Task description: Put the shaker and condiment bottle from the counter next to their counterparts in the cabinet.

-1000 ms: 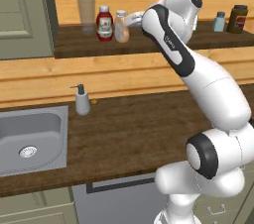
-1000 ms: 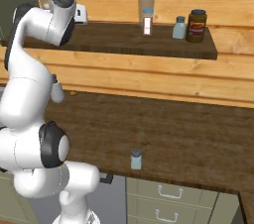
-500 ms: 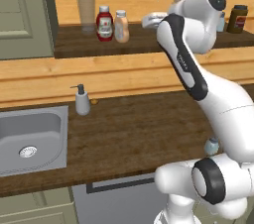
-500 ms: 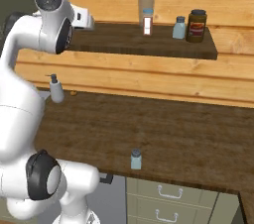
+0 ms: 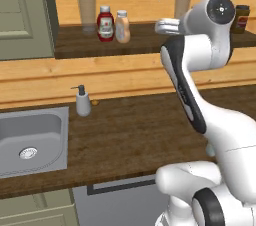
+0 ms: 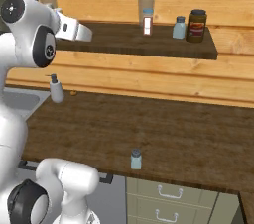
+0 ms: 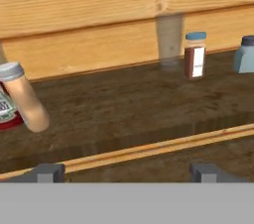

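The peach-orange condiment bottle [image 5: 122,26] stands on the cabinet [image 5: 142,41] shelf, close beside the red sauce bottle [image 5: 105,24]. My gripper [image 5: 163,25] hovers to the right of both, at shelf height, open and empty. In the hand view the gripper [image 7: 128,173] has its tips spread wide, with the condiment bottle [image 7: 26,97] and red bottle [image 7: 5,110] at the left edge. The pale teal shaker [image 6: 136,159] stands on the counter [image 6: 173,131] near its front edge. The light-blue shaker [image 6: 179,28] sits further right on the shelf.
A white-and-red shaker with a blue cap [image 6: 147,22] and a dark jar [image 6: 197,26] share the shelf, with a clear glass [image 7: 168,39] at the back. A grey soap dispenser [image 5: 82,101] stands by the steel sink [image 5: 31,140]. A grey-green door [image 5: 22,15] hangs left.
My gripper has drawn back to the right, away from the condiment bottle, which stays standing on the shelf beside the red bottle. The jaws stayed open.
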Motion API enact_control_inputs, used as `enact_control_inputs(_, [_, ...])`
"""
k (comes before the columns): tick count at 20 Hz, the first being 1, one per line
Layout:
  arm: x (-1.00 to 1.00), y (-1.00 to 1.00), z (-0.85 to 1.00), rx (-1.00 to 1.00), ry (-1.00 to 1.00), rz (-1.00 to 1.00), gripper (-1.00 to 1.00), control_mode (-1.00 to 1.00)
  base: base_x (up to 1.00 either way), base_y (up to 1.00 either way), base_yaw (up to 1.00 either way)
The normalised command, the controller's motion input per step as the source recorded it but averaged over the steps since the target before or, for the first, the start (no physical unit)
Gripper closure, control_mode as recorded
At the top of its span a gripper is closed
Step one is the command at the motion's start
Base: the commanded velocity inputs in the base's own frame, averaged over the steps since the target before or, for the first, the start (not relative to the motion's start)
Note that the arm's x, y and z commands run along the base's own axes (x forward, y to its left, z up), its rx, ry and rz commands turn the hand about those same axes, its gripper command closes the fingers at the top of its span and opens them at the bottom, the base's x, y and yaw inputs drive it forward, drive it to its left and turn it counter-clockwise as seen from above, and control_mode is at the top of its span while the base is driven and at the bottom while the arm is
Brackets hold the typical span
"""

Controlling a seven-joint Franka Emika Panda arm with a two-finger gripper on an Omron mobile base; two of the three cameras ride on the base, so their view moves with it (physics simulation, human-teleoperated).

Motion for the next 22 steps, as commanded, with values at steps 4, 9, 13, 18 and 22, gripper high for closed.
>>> enact_control_inputs(4, [-0.67, -0.26, 0.00, 0.00, 0.00, -0.35, -1.00, -1.00, 0.00, 0.00, 0.00])
enact_control_inputs(9, [-0.76, -0.32, 0.00, 0.00, 0.00, -0.37, -1.00, -1.00, 0.00, 0.00, 0.00])
enact_control_inputs(13, [-0.68, -0.28, -0.03, 0.00, 0.00, -0.35, -1.00, -1.00, 0.00, 0.00, 0.00])
enact_control_inputs(18, [-0.64, -0.18, -0.20, 0.00, 0.00, -0.33, -1.00, -1.00, 0.00, 0.00, 0.00])
enact_control_inputs(22, [-0.68, -0.13, -0.43, -0.01, 0.00, -0.33, -1.00, -1.00, 0.00, 0.00, 0.00])
